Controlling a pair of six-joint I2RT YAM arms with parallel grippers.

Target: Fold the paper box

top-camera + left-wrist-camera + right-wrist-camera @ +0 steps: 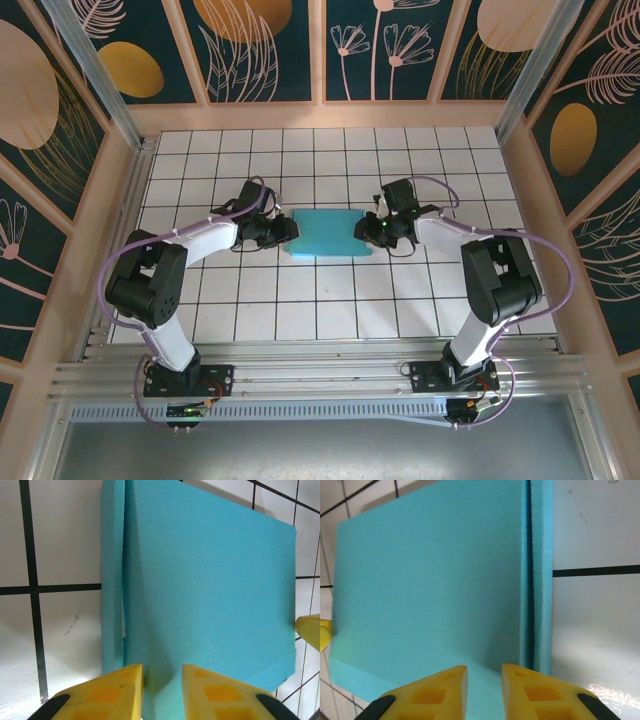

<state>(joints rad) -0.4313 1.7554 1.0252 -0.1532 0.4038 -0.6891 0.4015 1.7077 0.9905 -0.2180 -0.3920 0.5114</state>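
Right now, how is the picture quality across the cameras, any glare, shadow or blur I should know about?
Top external view: evenly lit and sharp, with the paper box plain to see. Left wrist view: the left gripper looks a little soft at the bottom edge, and a faint grey shadow lies on the table left of the box. Right wrist view: a bright glare patch sits on the table at lower right.
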